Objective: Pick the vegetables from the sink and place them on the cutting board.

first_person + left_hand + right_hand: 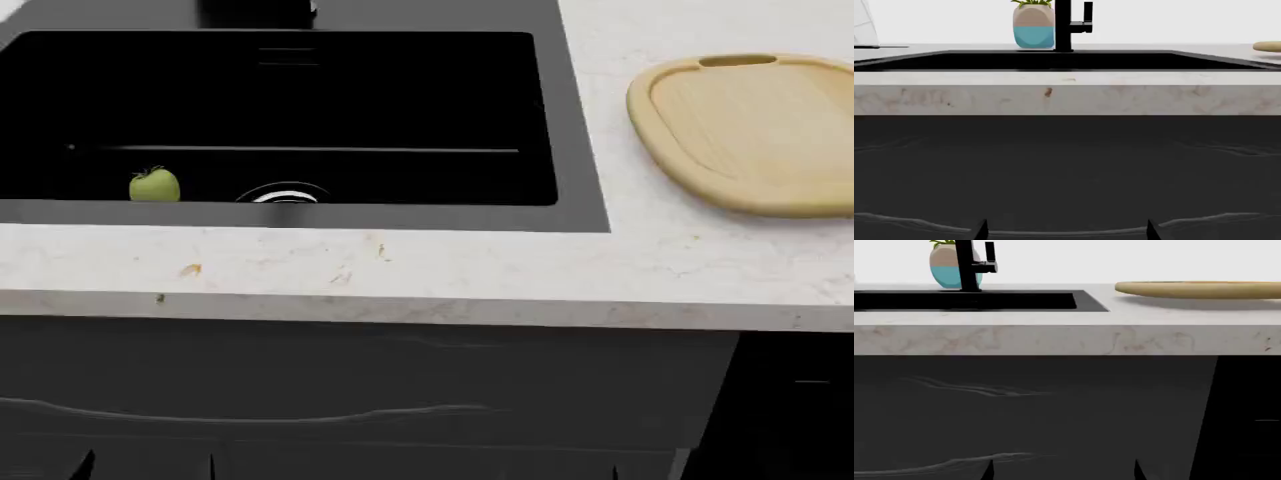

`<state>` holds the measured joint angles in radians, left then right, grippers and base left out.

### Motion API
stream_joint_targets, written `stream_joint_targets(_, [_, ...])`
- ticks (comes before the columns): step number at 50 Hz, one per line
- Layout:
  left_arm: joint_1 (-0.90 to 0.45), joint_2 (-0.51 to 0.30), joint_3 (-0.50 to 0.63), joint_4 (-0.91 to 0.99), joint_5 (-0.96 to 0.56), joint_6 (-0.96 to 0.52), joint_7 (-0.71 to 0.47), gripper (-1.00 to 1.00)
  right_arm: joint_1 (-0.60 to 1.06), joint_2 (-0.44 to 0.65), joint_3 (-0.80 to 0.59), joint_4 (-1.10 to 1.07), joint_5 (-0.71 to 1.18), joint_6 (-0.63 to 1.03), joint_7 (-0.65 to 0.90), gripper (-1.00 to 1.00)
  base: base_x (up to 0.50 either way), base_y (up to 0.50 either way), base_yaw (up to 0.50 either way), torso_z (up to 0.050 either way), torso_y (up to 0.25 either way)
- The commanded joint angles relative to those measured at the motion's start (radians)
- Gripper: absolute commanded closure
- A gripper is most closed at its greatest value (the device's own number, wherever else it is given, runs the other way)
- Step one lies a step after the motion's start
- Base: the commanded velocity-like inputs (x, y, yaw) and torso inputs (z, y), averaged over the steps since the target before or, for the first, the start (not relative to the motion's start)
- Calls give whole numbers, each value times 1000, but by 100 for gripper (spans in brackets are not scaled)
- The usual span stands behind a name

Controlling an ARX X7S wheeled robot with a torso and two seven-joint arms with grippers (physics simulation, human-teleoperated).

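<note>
The pale-green tomato [154,185] lies at the front left of the black sink [574,150], near the steel drain [283,193]. The cucumber is hidden or out of view. The tan cutting board [754,130] lies on the counter right of the sink; it also shows in the right wrist view [1197,288]. My left gripper [1066,230] and right gripper [1063,470] are both open and empty. They hang low in front of the dark cabinet, below the counter edge. Only their fingertips show in the head view, left [147,468] and right [649,470].
The pale marble counter [441,270] juts out above the dark cabinet front [400,400]. The black faucet [1063,25] and a blue-and-beige vase [1033,27] with a plant stand behind the sink.
</note>
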<state>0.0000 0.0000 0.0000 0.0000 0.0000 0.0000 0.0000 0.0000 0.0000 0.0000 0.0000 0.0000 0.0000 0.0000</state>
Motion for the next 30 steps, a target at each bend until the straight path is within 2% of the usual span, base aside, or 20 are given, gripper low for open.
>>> stream_joint_targets(1, [0,-12,14,0,-12,0,-14,-100,0,14,-18,-2,14,1,18,-100,0,0,0,0,0])
stream_joint_targets(11, [4,-46,48,15,-46,-8,-49,-100,2,43,-49,8,54,-16,53,-100,0,0,0,0,0])
stream_joint_targets(12, [7,-51,66,3,-6,35,-67,-100,-1,45,-51,3,59,-20,54,-100,0,0,0,0,0])
stream_joint_targets(13, [286,-84,108,453,-4,154,-34,-100,-177,44,-51,-428,14,75,238,-100,0,0,0,0,0])
stream_joint_targets(14, [11,-8,15,13,-22,30,-8,-100,-2,8,-7,5,23,-20,13,-100,0,0,0,0,0])
stream_joint_targets(17, [31,-23,30,47,-38,30,-31,-100,-20,23,-6,-19,63,-29,29,-100,0,0,0,0,0])
stream_joint_targets(23, [6,-40,53,-8,-46,68,-53,-100,-1,44,-39,10,65,-28,42,-100,0,38,0,0,0])
stream_joint_targets(30, [-2,-53,77,-26,-50,77,-68,-100,7,60,-66,23,73,-39,40,-100,0,500,0,0,0])
